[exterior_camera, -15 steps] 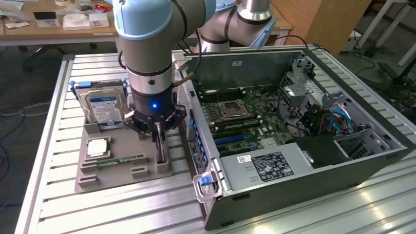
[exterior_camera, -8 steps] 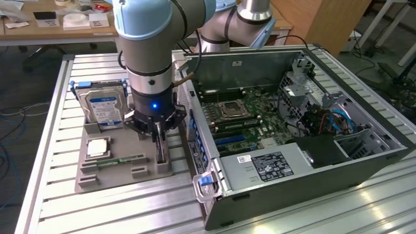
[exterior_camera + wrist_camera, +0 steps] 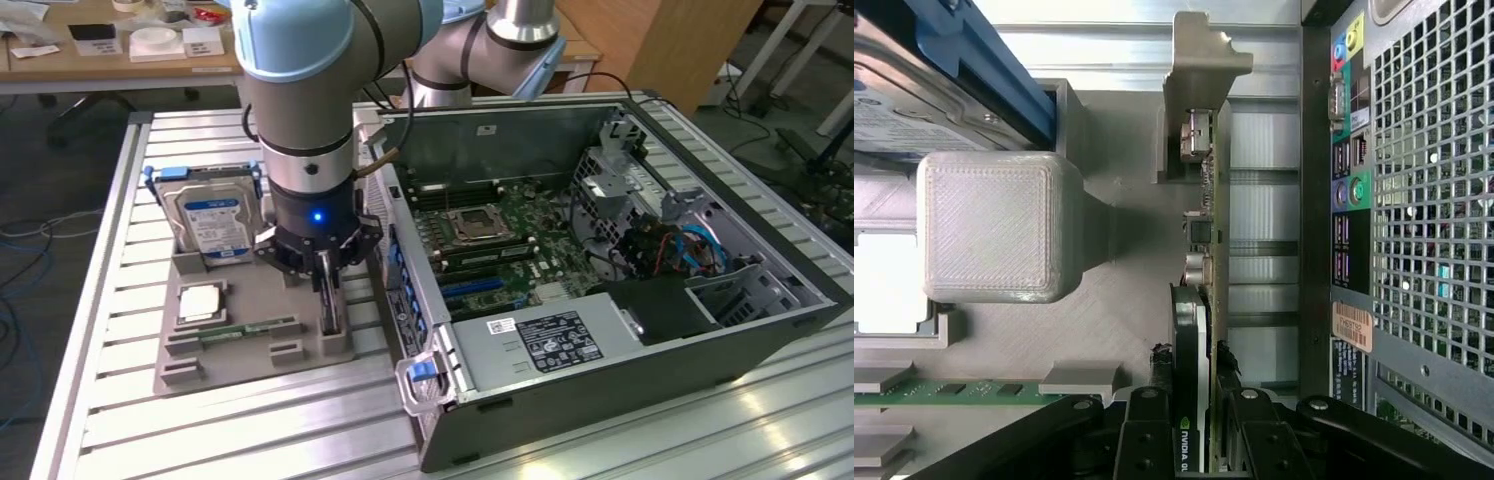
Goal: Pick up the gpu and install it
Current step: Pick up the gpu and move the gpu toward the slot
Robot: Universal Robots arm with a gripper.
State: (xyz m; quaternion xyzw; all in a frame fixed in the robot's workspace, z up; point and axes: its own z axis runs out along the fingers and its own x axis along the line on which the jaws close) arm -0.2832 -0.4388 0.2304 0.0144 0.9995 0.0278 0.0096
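Note:
The gpu (image 3: pixel 331 318) stands on its edge in a slot of the grey printed holder (image 3: pixel 240 352), at the end nearest the open computer case (image 3: pixel 747 330). In the wrist view the gpu (image 3: pixel 1218 250) appears edge-on, with its silvery end bracket (image 3: pixel 1200 60) at the far end. My gripper (image 3: pixel 326 285) has come straight down over the card. Its fingers (image 3: pixel 1150 430) press against both faces of the card, so the gripper (image 3: pixel 1194 440) is shut on it. The card rests in its slot.
The holder also carries an upright hard drive (image 3: pixel 214 225) with a blue-white label, a flat processor chip (image 3: pixel 200 300) and a green memory stick (image 3: pixel 247 329). The case's motherboard (image 3: pixel 501 240) has blue slots (image 3: pixel 467 290). The case's rear port panel (image 3: pixel 1344 180) is close beside the card.

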